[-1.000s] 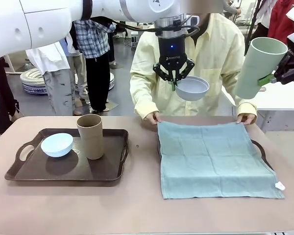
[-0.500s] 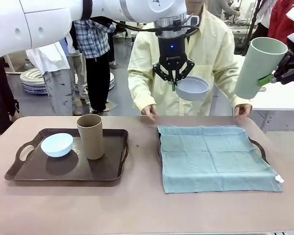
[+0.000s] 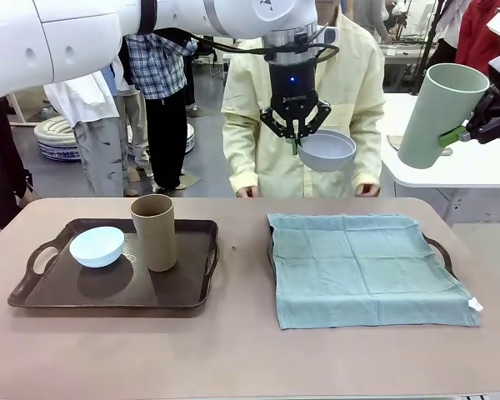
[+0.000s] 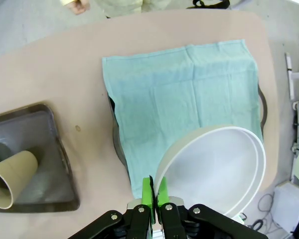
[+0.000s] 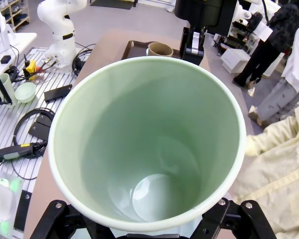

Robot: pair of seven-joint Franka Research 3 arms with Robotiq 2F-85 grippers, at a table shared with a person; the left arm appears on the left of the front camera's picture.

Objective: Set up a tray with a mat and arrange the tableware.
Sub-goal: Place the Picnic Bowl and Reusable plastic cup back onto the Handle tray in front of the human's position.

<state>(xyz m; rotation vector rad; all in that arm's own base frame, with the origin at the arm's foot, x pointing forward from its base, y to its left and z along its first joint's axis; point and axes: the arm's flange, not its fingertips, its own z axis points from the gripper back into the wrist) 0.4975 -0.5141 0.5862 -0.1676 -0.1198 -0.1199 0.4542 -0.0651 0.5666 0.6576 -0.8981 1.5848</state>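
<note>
Two loads aloft | left gripper point(image 3: 297, 142) pinching bowl point(image 3: 327, 152) rim above mat point(image 3: 362, 267) | right gripper point(image 3: 460, 133) clasping cup point(image 3: 437, 112) | lower bowl level, release once seated | tray point(image 3: 442, 250) probably lies under mat

No word or number can be read for sure.

In the front view, near the top middle of the frame, the left gripper point(image 3: 297, 147) has 1 short line of tiny white print on its black body. The print sits just under a little blue light point(image 3: 292, 81). The letters are too small to spell out.

At the very top of the frame, the left arm point(image 3: 233, 12) has 1 small dark mark on its white shell. It is too small to tell if it is a letter.

At the lower right of the frame, a little white tag point(image 3: 476, 305) sticks out from the corner of the mat point(image 3: 362, 267). Any print on it is too small to see.
</note>
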